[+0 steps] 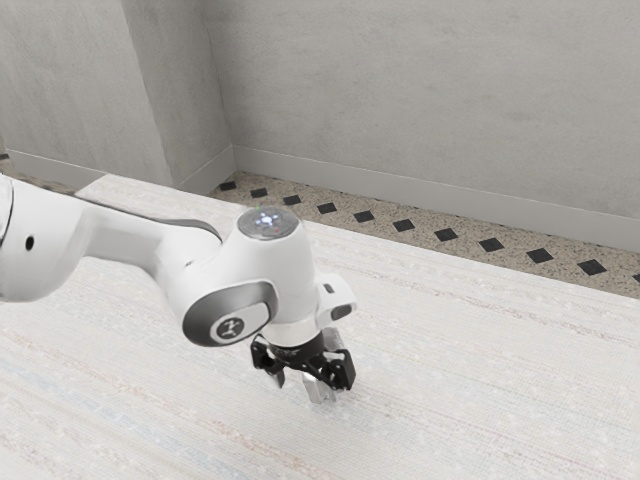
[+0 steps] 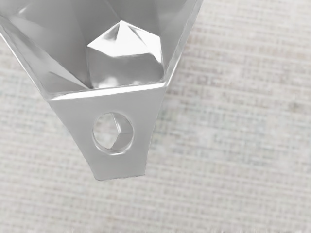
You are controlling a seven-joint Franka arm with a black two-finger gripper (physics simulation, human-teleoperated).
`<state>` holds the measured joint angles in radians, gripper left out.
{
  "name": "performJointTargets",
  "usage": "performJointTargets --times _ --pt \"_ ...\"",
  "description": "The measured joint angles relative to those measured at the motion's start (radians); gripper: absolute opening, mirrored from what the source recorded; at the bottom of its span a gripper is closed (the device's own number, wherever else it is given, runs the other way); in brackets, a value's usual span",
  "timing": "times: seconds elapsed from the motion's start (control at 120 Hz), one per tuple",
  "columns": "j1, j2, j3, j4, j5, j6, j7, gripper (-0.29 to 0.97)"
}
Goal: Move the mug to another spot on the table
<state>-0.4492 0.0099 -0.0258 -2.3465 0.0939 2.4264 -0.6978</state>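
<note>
One white arm (image 1: 120,250) is seen reaching in from the exterior view's left, and one black gripper (image 1: 305,378) is hung low over the pale table (image 1: 480,340). One silvery mug (image 1: 319,390) is spotted right beneath it; whether the jaws are closed on it cannot be told. In the wrist view its single handle (image 2: 114,141) is shown, pierced by a round hole. Beyond the table, a diamond-dotted floor (image 1: 450,235) and grey wall (image 1: 420,90) are seen, well apart from the mug.

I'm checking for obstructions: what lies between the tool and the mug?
Nothing. In the exterior view the mug sits right at the tool; the wrist view shows it close up over the table.
</note>
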Motion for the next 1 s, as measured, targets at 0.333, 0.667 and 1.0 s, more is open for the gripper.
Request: performJointTargets --times 0.333,0.667,1.0 --pt "0.077 0.088 0.011 0.002 0.005 0.124 -0.020 0.66" --pt "0.073 0.138 0.012 0.002 0.016 0.235 -0.010 0.65" --pt "0.088 0.179 0.012 0.002 0.017 0.275 0.006 0.64"
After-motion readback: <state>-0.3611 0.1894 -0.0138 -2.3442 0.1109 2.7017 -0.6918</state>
